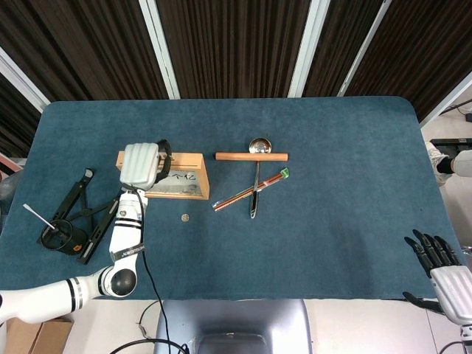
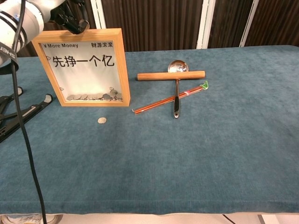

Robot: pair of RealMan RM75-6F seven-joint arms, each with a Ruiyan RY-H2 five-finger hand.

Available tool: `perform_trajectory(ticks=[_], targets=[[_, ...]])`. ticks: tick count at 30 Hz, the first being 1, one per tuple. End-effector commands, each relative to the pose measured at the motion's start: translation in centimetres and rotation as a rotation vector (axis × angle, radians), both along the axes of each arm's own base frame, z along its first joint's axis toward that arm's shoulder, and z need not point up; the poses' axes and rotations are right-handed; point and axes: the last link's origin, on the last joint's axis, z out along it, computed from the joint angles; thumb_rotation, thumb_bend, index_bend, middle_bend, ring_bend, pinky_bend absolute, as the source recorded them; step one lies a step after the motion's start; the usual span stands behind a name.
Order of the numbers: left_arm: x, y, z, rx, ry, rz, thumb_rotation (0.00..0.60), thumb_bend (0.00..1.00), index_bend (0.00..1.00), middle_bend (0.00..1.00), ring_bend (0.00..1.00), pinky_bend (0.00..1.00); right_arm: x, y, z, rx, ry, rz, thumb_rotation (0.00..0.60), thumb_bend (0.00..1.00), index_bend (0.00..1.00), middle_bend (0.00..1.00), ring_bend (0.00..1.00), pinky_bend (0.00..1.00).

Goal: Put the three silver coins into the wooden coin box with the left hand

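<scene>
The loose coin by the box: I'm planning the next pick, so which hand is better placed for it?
Left. The left hand is over the coin box, near the coin; the right hand sits far off.

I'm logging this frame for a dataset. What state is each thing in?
Coin box: upright, coins piled at the bottom.
Coin: loose on the cloth, in front of the box.
Left hand: over the box top; contents hidden.
Right hand: open, holding nothing.
Ladle: lying flat, handle under the stick.
Chopsticks: still wrapped.
</scene>
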Motion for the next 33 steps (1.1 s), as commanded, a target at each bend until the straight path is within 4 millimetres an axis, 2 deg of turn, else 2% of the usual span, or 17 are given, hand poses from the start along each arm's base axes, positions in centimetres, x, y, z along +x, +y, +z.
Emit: perform_trajectory(ticks=[1, 15, 17, 26, 29, 31, 33], targets=[[0.0, 0.0, -0.2, 0.000, 0.001, 0.000, 0.600, 0.54, 0.60, 1.00, 1.00, 1.00, 0.0, 0.0, 0.0, 0.001, 0.000, 0.000, 0.600, 0.15, 0.00, 0.00, 0.00, 0.00], [-0.6, 0.2, -0.8, -0.003, 0.015, 0.000, 0.600, 0.54, 0.59, 1.00, 1.00, 1.00, 0.0, 0.0, 0.0, -0.002, 0.001, 0.000, 0.600, 0.15, 0.00, 0.00, 0.00, 0.00], [-0.8, 0.2, -0.8, -0.007, 0.020, 0.005, 0.600, 0.54, 0.56, 1.00, 1.00, 1.00, 0.0, 0.0, 0.0, -0.002, 0.001, -0.001, 0.600, 0.15, 0.00, 0.00, 0.00, 0.00], [-0.8, -0.2, -0.4, -0.006, 0.022, -0.009, 0.600, 0.45, 0.27, 1.00, 1.00, 1.00, 0.0, 0.0, 0.0, -0.003, 0.002, -0.001, 0.600, 0.15, 0.00, 0.00, 0.00, 0.00], [-0.5, -0.7, 0.0, 0.000, 0.010, -0.040, 0.600, 0.43, 0.26, 1.00, 1.00, 1.00, 0.0, 0.0, 0.0, -0.004, 0.001, 0.000, 0.600, 0.15, 0.00, 0.00, 0.00, 0.00], [-0.1, -2.0, 0.4, -0.009, -0.015, -0.084, 0.600, 0.41, 0.28, 1.00, 1.00, 1.00, 0.0, 0.0, 0.0, -0.004, 0.000, 0.000, 0.600, 0.15, 0.00, 0.00, 0.00, 0.00], [0.0, -4.1, 0.7, -0.026, -0.050, -0.145, 0.600, 0.41, 0.31, 1.00, 1.00, 1.00, 0.0, 0.1, 0.1, -0.006, 0.000, 0.001, 0.600, 0.15, 0.00, 0.00, 0.00, 0.00]])
